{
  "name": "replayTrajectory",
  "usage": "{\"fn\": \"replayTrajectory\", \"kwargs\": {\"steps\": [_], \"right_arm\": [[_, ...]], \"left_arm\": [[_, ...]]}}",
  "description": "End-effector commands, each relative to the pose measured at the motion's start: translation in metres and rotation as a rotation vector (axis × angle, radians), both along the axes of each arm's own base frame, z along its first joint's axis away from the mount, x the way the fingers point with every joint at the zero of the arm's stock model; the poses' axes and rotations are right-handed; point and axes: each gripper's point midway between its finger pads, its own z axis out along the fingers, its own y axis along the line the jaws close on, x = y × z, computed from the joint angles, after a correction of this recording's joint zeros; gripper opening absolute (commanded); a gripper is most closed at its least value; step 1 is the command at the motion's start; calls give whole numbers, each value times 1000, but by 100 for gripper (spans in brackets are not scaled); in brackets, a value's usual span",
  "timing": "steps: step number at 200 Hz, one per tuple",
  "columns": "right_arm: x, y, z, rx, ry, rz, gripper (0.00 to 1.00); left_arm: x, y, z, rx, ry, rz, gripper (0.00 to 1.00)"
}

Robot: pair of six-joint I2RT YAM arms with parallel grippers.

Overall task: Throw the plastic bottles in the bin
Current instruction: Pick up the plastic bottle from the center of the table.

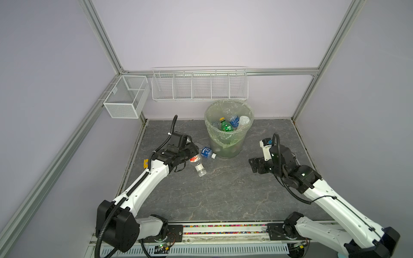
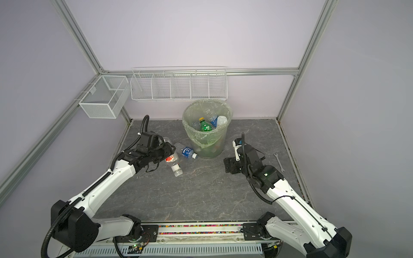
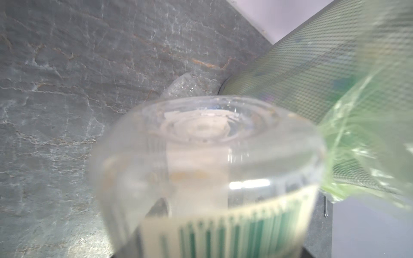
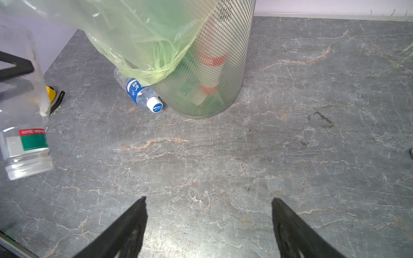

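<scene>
Plastic bottles: several in bin. L tool clamped on red-label bottle, base tilted up toward L wrist camera; bin near, to its right. Blue-label bottle lies at bin base, nearer L arm. R tool wide open, empty.

bin: mesh | red-label bottle: clear glossy plastic | tabletop: matt stone

Grey tabletop, veined white and rust; pale-green fine-mesh bin; blue-labelled bottle, clear, white-capped; red-labelled bottle, clear, banded green and white.
</scene>
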Motion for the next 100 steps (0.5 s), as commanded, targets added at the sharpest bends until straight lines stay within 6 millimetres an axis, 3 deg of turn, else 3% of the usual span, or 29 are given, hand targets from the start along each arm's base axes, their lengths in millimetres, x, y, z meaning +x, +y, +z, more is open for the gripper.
{"fn": "replayTrajectory", "kwargs": {"steps": [1,30,100], "right_arm": [[5,4,9,29,-13,-1,88],[6,5,12,30,-19,-1,88],[2,1,12,35,-23,-7,88]], "left_arm": [[-1,1,39,-9,-74,-26,60],[3,0,74,0,-136,-47,60],[24,-20,135,-2,-244,-139,61]]}}
